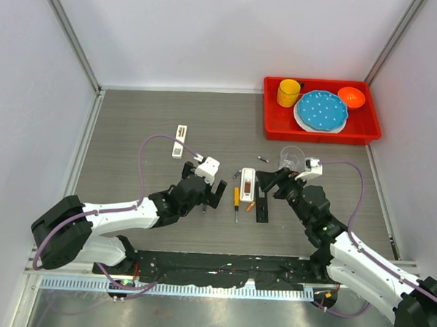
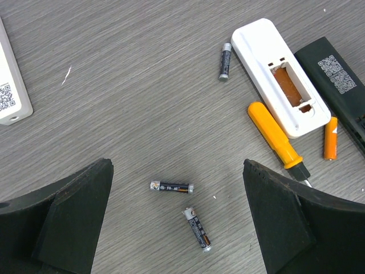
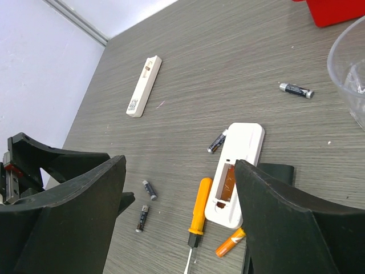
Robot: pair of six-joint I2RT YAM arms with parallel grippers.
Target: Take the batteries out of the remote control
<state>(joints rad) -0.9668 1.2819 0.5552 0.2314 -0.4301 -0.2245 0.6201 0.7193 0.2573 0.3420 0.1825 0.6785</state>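
The white remote control (image 1: 247, 184) lies back-up at mid-table, its battery bay (image 2: 290, 87) uncovered and orange-brown inside. Loose batteries lie around it: two dark ones (image 2: 171, 186) (image 2: 197, 229) under my left gripper (image 2: 177, 171), one (image 2: 225, 61) by the remote's top end, one (image 3: 296, 90) near the cup, and an orange one (image 2: 330, 138) by the remote's lower end. My left gripper (image 1: 213, 192) hangs open just left of the remote. My right gripper (image 1: 265, 182) is open just right of it, and nothing sits between its fingers (image 3: 256, 200).
An orange-handled screwdriver (image 1: 236, 201) and a black remote (image 1: 263, 208) flank the white one. A second white remote (image 1: 179, 140) lies far left. A clear cup (image 1: 292, 158) stands behind my right gripper. The red tray (image 1: 272, 122) at back right holds a yellow cup, blue plate and orange bowl.
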